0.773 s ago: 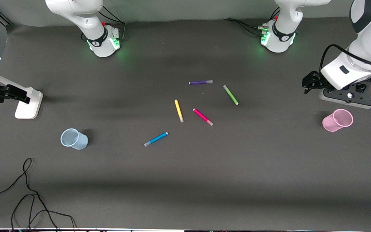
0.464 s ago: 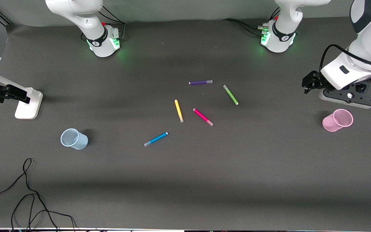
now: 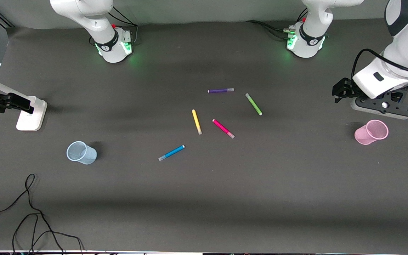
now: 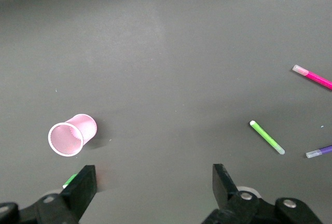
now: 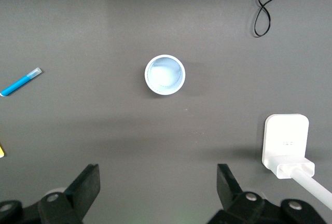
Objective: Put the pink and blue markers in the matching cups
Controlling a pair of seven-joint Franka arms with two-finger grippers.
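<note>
The pink marker (image 3: 223, 128) and the blue marker (image 3: 171, 153) lie flat on the dark table near its middle, the blue one nearer the front camera. A pale blue cup (image 3: 81, 152) stands toward the right arm's end and a pink cup (image 3: 371, 132) toward the left arm's end. My left gripper (image 4: 154, 182) hangs open above the table beside the pink cup (image 4: 72, 135), holding nothing. My right gripper (image 5: 158, 182) hangs open and empty above the table beside the blue cup (image 5: 165, 75). The blue marker (image 5: 21, 82) shows in the right wrist view and the pink marker (image 4: 312, 77) in the left.
Yellow (image 3: 196, 121), green (image 3: 253, 103) and purple (image 3: 220, 90) markers lie close to the pink one. A white plug block (image 3: 31, 114) sits near the right gripper. A loose black cable (image 3: 30, 212) curls on the table near the front camera, at the right arm's end.
</note>
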